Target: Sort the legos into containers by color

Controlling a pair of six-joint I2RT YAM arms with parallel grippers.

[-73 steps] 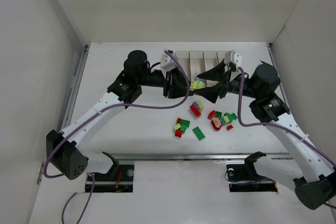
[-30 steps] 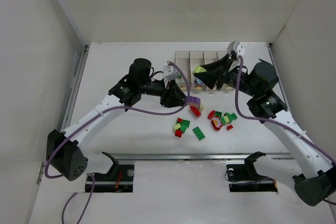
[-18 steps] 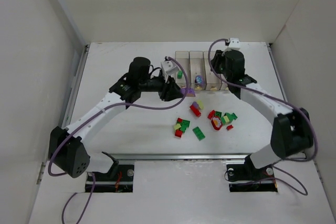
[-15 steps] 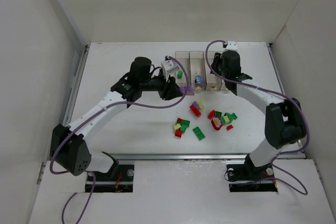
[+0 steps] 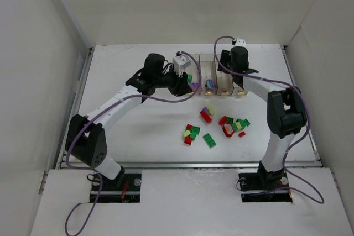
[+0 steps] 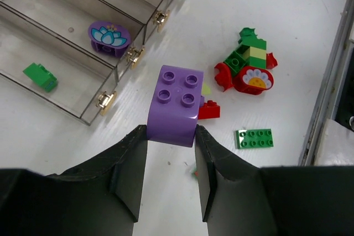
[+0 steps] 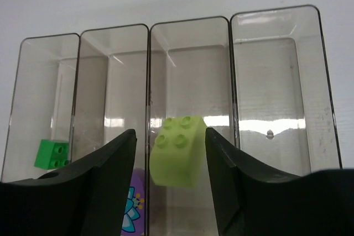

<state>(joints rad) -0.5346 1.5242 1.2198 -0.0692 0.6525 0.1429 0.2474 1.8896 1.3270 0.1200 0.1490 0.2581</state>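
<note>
Left gripper [image 6: 170, 136]: clamped on purple brick [image 6: 175, 106], held above table [image 6: 293, 20] just near of containers [image 7: 148, 70]. Right gripper [image 7: 170, 136]: jaws parted, pale yellow-green brick [image 7: 178, 151] between them, gap seen on one side, over third bin [image 7: 191, 81] from left. Green brick [image 7: 52, 154] lodged in leftmost bin [image 7: 44, 81]; purple flower piece [image 7: 133, 208] in second. Remaining legos [image 5: 221, 128] heaped near of row.

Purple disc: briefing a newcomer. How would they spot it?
Find the row of four clear bins. The purple disc lies in the second from the left in the top view. Its blue lotus print sets it apart from the green brick next door.
</note>
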